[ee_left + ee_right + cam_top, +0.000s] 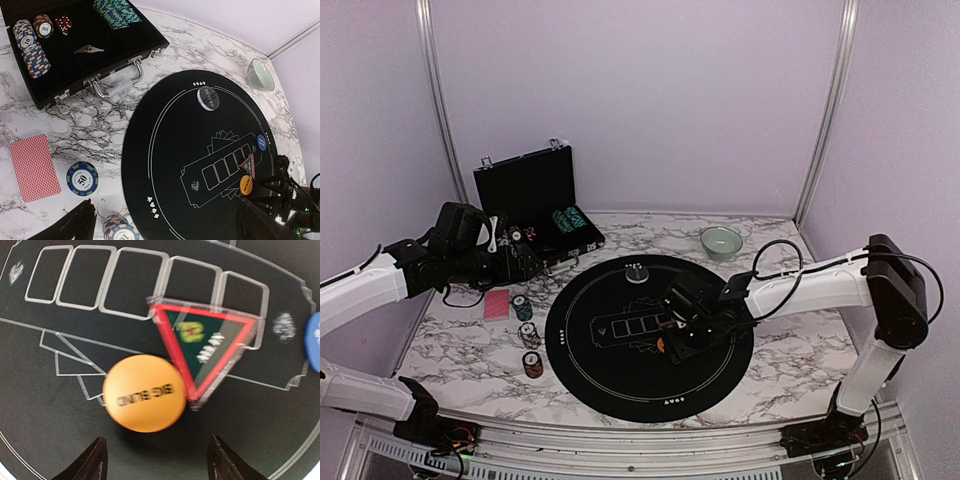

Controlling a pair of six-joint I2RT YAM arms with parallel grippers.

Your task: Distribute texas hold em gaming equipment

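We see the right gripper (pixel 160 465) low over the black mat (pixel 60 440), its fingers standing apart with nothing between them. The orange disc (pixel 144 392) marked BIG BLIND lies flat just ahead of the fingertips, right against a red-edged triangular marker (pixel 205 352), and a blue disc (pixel 314 340) lies just beyond that marker. The left gripper (pixel 167 217) is spread wide and empty above the desk (pixel 95 120), with the pinkish-red card deck (pixel 34 167), a stack of green chips and another chip stack (pixel 119 230) lying below it beside the mat. A dealer disc (pixel 207 97) sits near the mat's far rim.
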